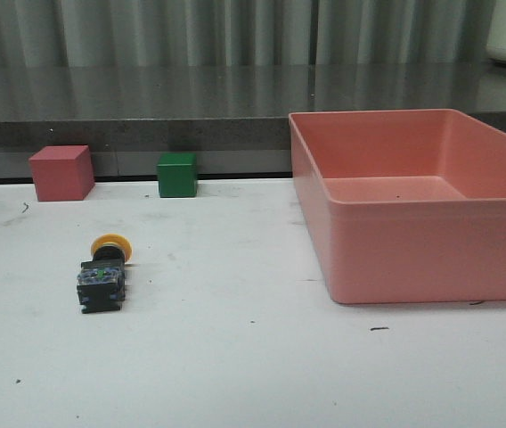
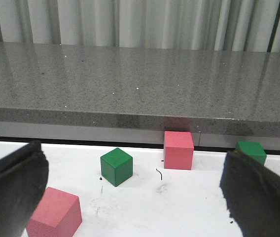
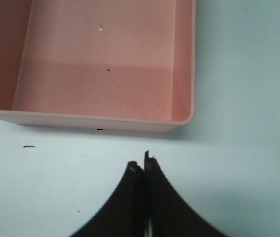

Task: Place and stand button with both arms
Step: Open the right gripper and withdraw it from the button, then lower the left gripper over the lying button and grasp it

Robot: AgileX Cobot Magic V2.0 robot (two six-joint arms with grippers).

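Note:
The button (image 1: 104, 271) lies on its side on the white table (image 1: 235, 357), left of centre, yellow cap toward the back and dark blocky base toward the front. Neither arm shows in the front view. In the left wrist view my left gripper (image 2: 132, 190) is open, its two black fingers (image 2: 12, 190) wide apart with nothing between them; the button is out of that view. In the right wrist view my right gripper (image 3: 142, 165) is shut and empty, above bare table just in front of the pink bin (image 3: 184, 64).
A large pink bin (image 1: 342, 259) stands on the right of the table. A red cube (image 1: 61, 172) and a green cube (image 1: 177, 174) sit at the back edge. The left wrist view shows two green cubes (image 2: 116, 166) and two red cubes (image 2: 178, 149).

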